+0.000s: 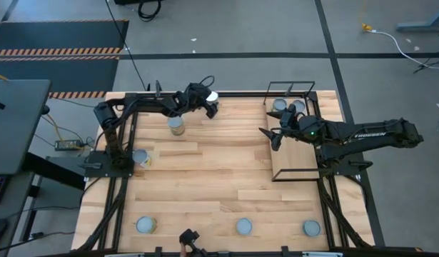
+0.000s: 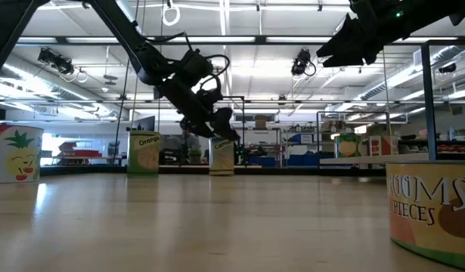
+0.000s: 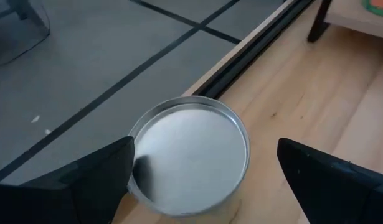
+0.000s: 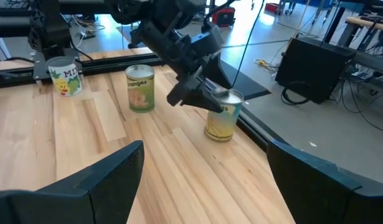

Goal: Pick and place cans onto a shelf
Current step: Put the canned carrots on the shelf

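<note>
Can (image 3: 190, 155) at table's far edge straddled by left gripper (image 1: 209, 101), fingers spread, nothing gripped yet. Grasp step underway; descent and closure needed next. Right gripper (image 1: 273, 138) parked unclenched over shelf (image 1: 294, 158).

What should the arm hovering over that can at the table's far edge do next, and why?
Probably lower a little. The left gripper hangs open above the can, its fingers straddling the lid, not yet beside the can's wall, so closing now would likely miss.
</note>
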